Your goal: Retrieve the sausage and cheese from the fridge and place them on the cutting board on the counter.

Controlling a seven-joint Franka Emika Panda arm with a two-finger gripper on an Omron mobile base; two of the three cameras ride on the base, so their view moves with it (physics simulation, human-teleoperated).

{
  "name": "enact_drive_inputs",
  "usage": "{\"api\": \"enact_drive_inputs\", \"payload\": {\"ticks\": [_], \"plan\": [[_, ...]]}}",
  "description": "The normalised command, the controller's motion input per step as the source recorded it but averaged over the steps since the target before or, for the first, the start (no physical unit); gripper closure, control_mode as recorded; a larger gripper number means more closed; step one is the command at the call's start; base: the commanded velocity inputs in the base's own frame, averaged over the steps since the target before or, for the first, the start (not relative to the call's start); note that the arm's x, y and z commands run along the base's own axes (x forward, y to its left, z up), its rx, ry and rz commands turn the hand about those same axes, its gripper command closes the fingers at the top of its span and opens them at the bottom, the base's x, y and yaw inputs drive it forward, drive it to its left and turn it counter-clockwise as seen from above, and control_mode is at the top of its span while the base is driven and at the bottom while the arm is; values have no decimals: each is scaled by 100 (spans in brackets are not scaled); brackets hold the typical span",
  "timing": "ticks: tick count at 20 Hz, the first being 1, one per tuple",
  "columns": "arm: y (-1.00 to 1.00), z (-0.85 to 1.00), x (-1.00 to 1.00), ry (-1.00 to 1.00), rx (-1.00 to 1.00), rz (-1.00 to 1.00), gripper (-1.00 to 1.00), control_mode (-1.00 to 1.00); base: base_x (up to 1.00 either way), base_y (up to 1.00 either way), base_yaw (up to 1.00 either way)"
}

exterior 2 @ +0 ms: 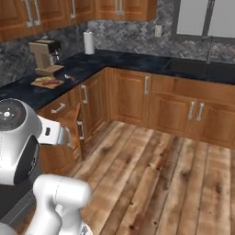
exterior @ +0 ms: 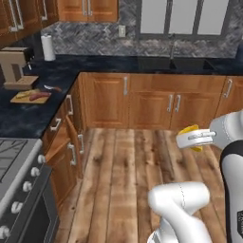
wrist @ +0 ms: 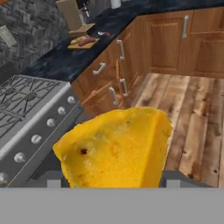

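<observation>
My gripper [exterior: 191,138] is shut on the cheese [exterior: 191,129], a yellow-orange wedge held above the wooden floor, well right of the counter [exterior: 28,118]. Up close in the hand view the cheese [wrist: 117,148] sits between the jaws and covers most of the fingers. Far to the left on the counter [wrist: 61,63] lies the cutting board [exterior: 27,98], with the reddish-brown sausage [exterior: 39,95] on it. Board [exterior 2: 46,83] and sausage [exterior 2: 53,81] show again from the right base view, and board [wrist: 82,43] and sausage [wrist: 87,41] at the top of the hand view. The fridge is out of view.
A coffee machine [exterior: 15,67] stands just behind the board and a paper towel roll [exterior: 47,47] further back. A stove [exterior: 14,163] fills the near left. A cabinet door [exterior: 71,137] under the counter stands ajar. The sink [exterior: 173,62] is at the back.
</observation>
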Motion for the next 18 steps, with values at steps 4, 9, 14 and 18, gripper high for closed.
{"api": "enact_drive_inputs", "payload": {"ticks": [4, 9, 14, 18], "plan": [[0, 0, 0, 0, 0, 0, 100, 100, 100, 44, 0], [0, 0, 0, 0, 0, 0, 100, 100, 100, 17, 10], [0, 0, 0, 0, 0, 0, 100, 100, 100, -5, 37], [0, 0, 0, 0, 0, 0, 100, 100, 100, -25, 47]]}}
